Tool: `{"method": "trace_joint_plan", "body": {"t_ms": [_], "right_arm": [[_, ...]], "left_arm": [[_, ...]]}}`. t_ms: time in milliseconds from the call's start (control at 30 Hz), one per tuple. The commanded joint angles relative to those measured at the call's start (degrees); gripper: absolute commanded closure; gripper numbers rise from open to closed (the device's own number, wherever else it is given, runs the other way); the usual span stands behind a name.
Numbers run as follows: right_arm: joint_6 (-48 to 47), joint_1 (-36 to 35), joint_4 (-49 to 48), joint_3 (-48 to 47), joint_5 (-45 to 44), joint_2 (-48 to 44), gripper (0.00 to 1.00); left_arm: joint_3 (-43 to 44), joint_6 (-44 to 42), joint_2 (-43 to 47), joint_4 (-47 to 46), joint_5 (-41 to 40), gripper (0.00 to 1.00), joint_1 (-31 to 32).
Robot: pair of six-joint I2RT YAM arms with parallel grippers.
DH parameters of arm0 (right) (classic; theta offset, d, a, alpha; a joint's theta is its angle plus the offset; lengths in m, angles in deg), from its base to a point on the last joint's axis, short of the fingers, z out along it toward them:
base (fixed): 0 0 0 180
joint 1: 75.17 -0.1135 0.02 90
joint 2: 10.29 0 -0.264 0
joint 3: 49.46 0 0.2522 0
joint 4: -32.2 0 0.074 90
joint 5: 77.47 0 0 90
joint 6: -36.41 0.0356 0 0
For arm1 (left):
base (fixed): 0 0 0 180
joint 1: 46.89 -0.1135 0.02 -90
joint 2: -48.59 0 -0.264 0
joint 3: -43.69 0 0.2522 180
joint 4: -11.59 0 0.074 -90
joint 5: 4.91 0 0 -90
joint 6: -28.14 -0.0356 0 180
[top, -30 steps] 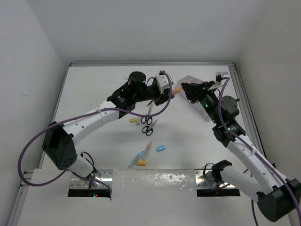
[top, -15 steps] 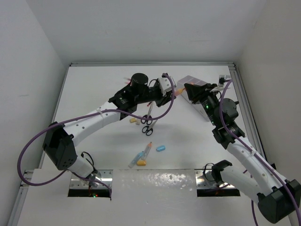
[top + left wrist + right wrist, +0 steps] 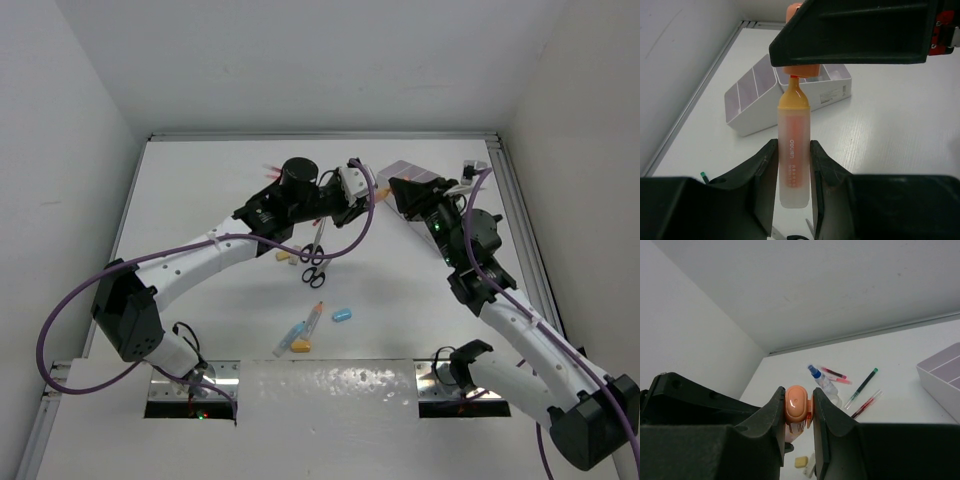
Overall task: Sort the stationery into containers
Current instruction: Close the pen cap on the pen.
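An orange highlighter (image 3: 793,125) stands upright between the fingers of my left gripper (image 3: 792,146), which is shut on its frosted barrel. My right gripper (image 3: 799,396) is shut on the highlighter's orange cap (image 3: 796,402), directly above the barrel. A short red nib (image 3: 795,77) shows between cap and barrel. From above, the two grippers meet tip to tip, left gripper (image 3: 352,192) and right gripper (image 3: 393,190), just left of the white organiser (image 3: 404,168), which the right arm largely hides. The organiser (image 3: 755,95) has lilac compartments.
Black-handled scissors (image 3: 316,262), beige erasers (image 3: 283,256), a blue capsule (image 3: 342,316), a yellow capsule (image 3: 300,346) and a pen (image 3: 312,322) lie mid-table. Behind the left arm lie a blue-capped bottle (image 3: 822,380), red pens (image 3: 832,372) and a green pen (image 3: 862,385).
The left gripper has shifted slightly right and the right gripper slightly left, so the two stand closer. Both grips are unchanged.
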Motion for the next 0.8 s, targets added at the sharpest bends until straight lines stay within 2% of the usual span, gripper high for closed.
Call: {"method": "trace_joint_plan", "body": {"t_ms": [0,233,500,767], "right_arm": [[0.5,-1.2,-1.9,0.8,-1.3,0.3,1.0],[1.4,-1.1,-2.2,2.1,-1.6,0.9,1.0],[0.2,-0.9,-2.6,1.0,-1.6,1.2,1.0],[-1.9,4.7,1.5,-4.2,2.2,-1.1,1.0]], "left_arm": [[0.6,-2.3,1.2,-5.6,-1.2,1.0,1.0],[-0.5,-5.6,1.5,-8.4,-3.1,1.0,0.8],[-1.5,-7.3,2.1,-7.7,-1.4,1.0,1.0],[-2.7,-6.3,2.7,-6.0,-1.5,1.0,0.6]]}}
